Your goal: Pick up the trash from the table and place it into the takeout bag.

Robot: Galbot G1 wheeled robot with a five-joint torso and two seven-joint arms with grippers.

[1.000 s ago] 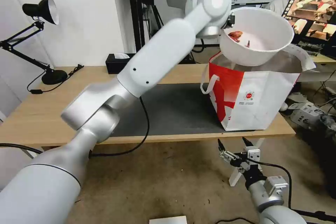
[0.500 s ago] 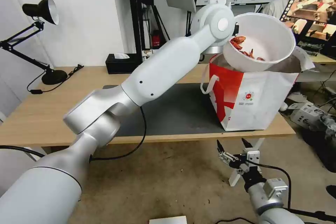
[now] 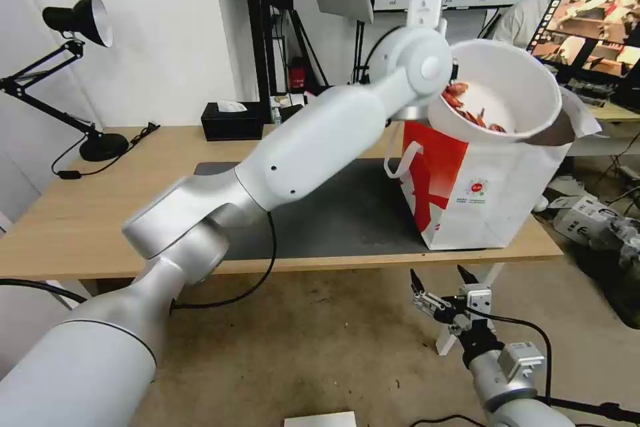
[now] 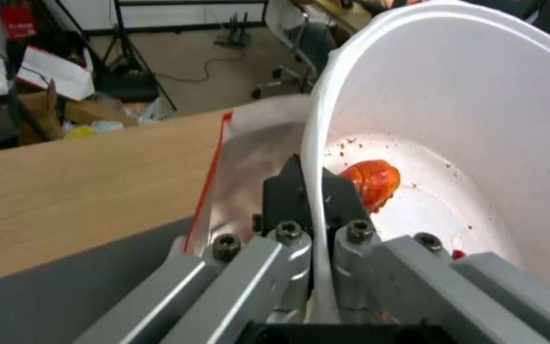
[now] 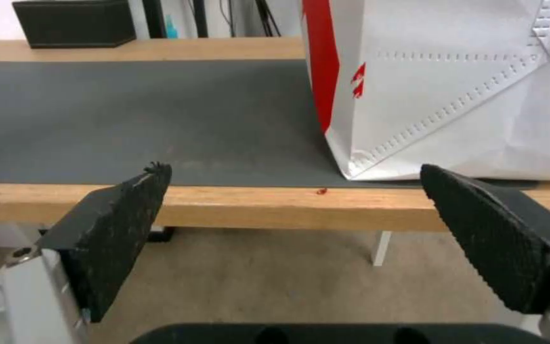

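Note:
My left gripper (image 3: 454, 73) is shut on the rim of the white round bowl (image 3: 517, 77), holding it steeply tilted over the open mouth of the red-and-white takeout bag (image 3: 487, 193) at the table's right end. In the left wrist view the gripper (image 4: 310, 179) pinches the bowl (image 4: 479, 119) wall, one red shell scrap (image 4: 372, 179) clings inside, and the bag's foil lining (image 4: 249, 153) lies beneath. Red scraps (image 3: 475, 115) gather at the bowl's low side. My right gripper (image 3: 440, 278) hangs open in front of the table's front edge (image 5: 256, 203), facing the bag (image 5: 453, 86).
A dark grey mat (image 3: 333, 213) covers the middle of the light-wood table (image 3: 80, 213). A black tissue box (image 3: 230, 121) and a desk lamp (image 3: 77, 20) stand at the back left. A tiny red crumb (image 5: 322, 191) lies at the front edge. Equipment (image 3: 587, 217) sits on the floor at the right.
My left arm has lowered the bowl toward the bag's mouth and tipped it further. The red scraps slid to its low side. The right gripper barely moved.

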